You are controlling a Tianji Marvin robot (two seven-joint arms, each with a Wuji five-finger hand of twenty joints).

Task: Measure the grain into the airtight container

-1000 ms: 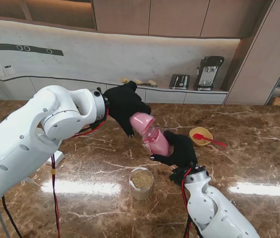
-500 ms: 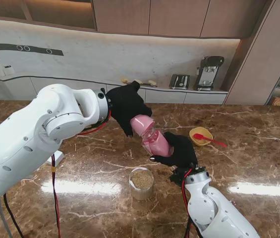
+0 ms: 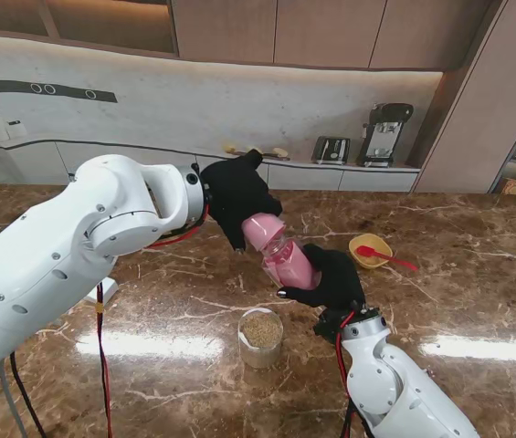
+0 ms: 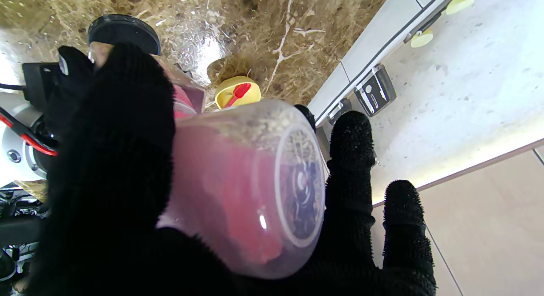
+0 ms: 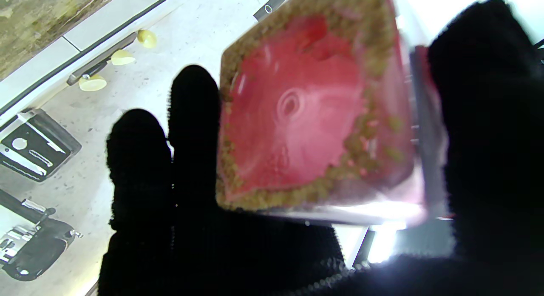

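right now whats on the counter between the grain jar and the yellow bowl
In the stand's view the right robot hand, shut on the pink container, hangs over that stretch between the grain jar and the yellow bowl; the marble showing looks bare.

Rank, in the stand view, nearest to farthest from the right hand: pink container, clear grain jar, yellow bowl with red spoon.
1. Pink container: held in the right hand.
2. Clear grain jar: nearer to me, left.
3. Yellow bowl with red spoon: farther, right; close to jar's distance.

You see fuzzy black cloth on both hands [image 3: 235, 196], a shiny clear plastic cup [image 4: 250, 189], and a glossy brown stone table [image 3: 477, 301].
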